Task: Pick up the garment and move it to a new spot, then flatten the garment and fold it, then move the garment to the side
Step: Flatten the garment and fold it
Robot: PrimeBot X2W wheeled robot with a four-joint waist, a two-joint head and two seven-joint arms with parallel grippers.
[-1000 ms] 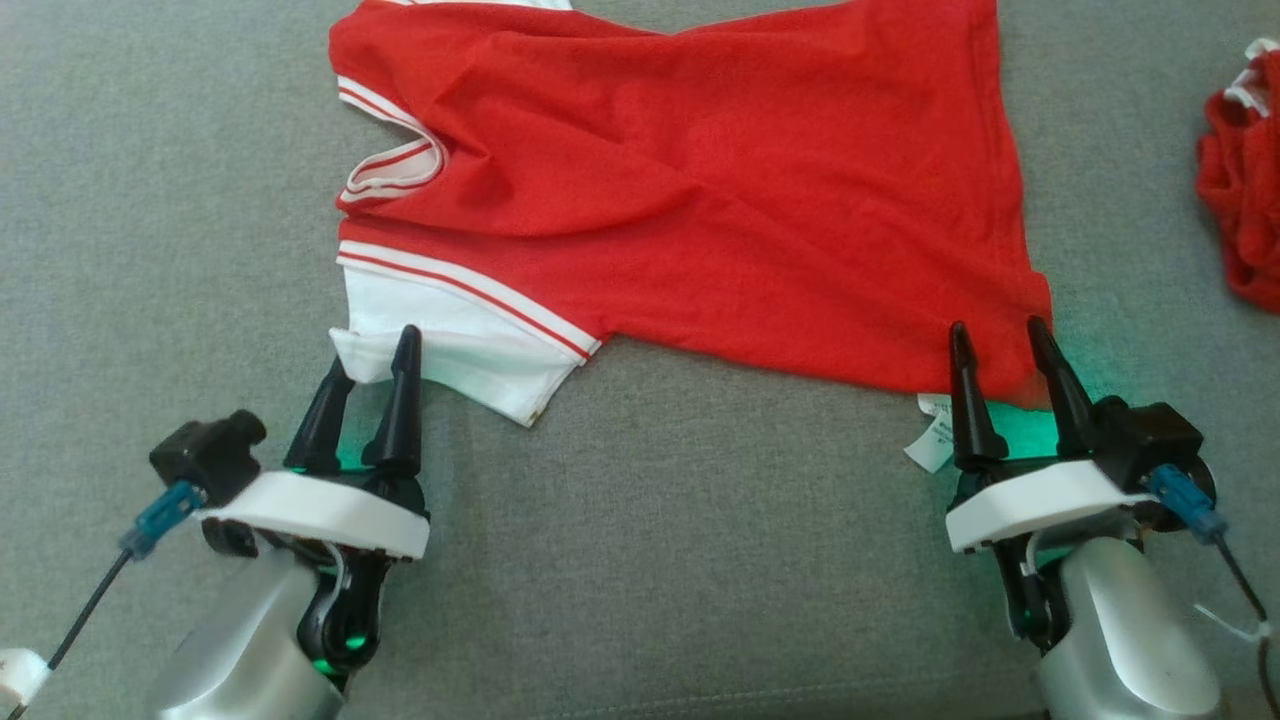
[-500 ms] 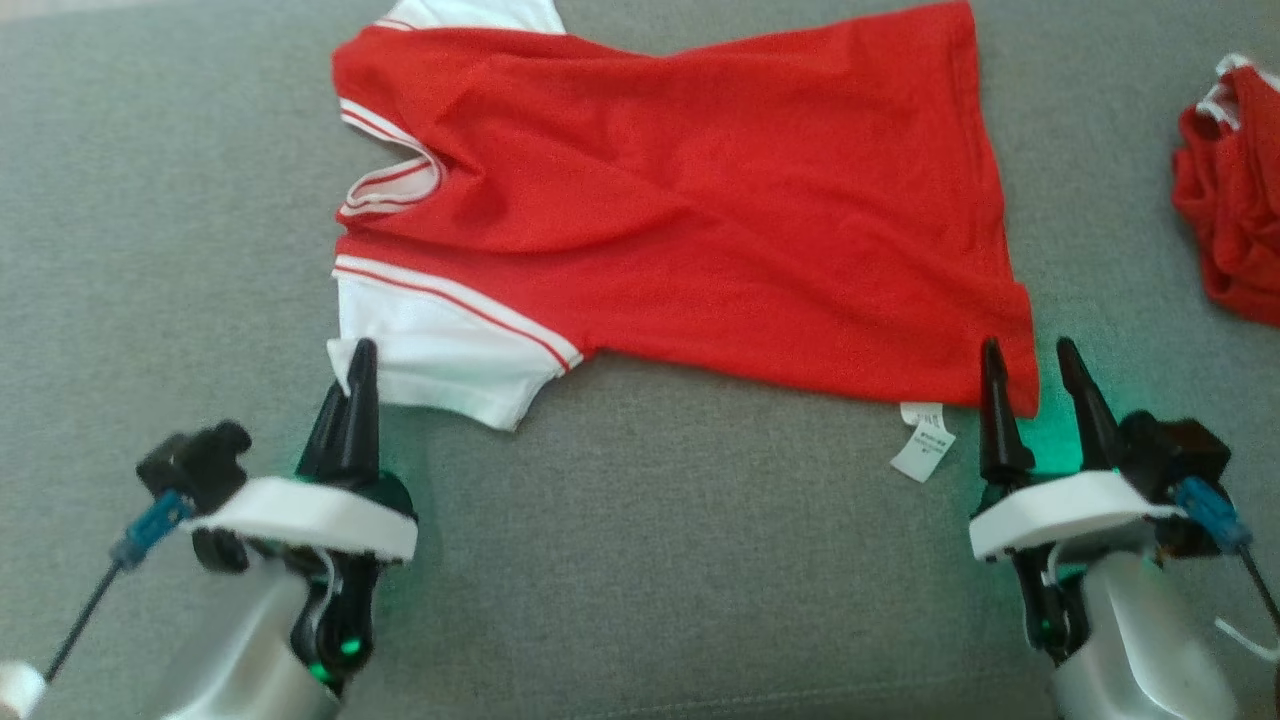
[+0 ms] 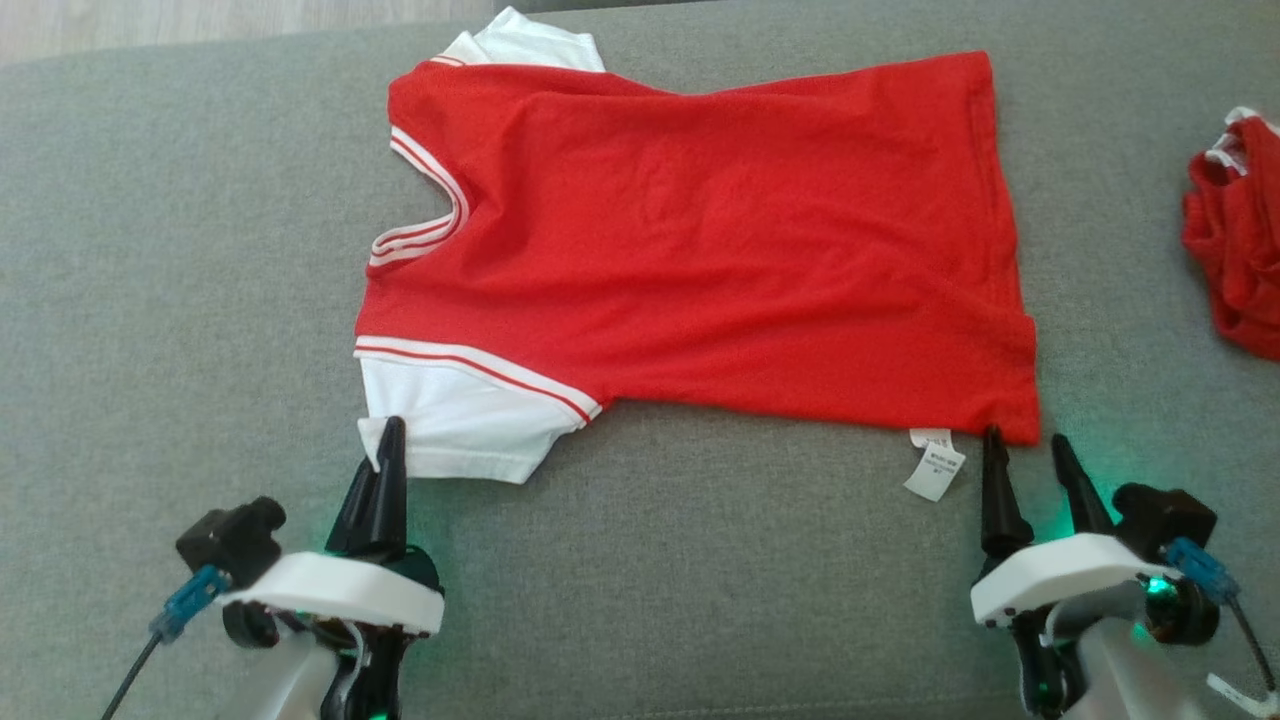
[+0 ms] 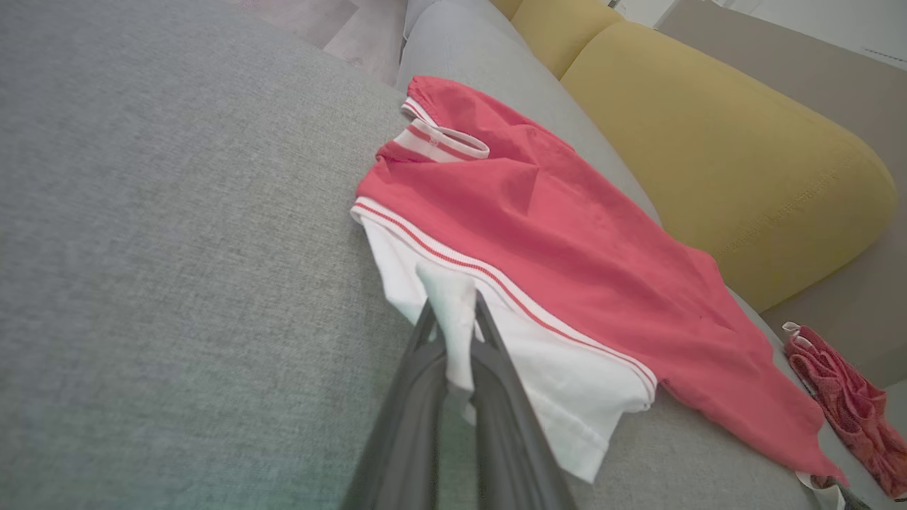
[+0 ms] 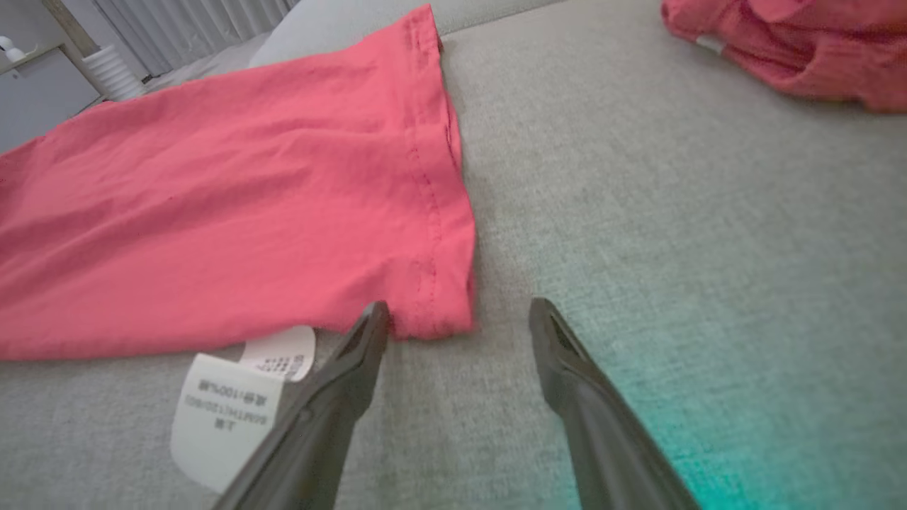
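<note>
- Location: the garment (image 3: 700,250) lies spread on the grey sofa seat (image 3: 180,300), in front of both arms. A second red garment (image 3: 1235,260) sits well apart at the right edge.
- Left gripper (image 3: 390,432): closed on a small pinch of the white sleeve (image 3: 460,430), at its near corner.
- Right gripper (image 3: 1024,445): open and holding nothing, its fingers either side of the near hem corner. The care label (image 3: 935,465) lies just beside its left finger.
- Risk 1: a pull from the left alone would likely skew the garment, since the hem end is free.
- Risk 2: the sleeve pinch is slight; tension may slip it out or stretch the sleeve only.
- Risk 3: closing the right gripper may catch the label or bare sofa instead of the hem.
- Orientation: the long axis runs left to right across the head view, with the collar (image 3: 425,235) toward the robot's left and the hem toward its right.
</note>
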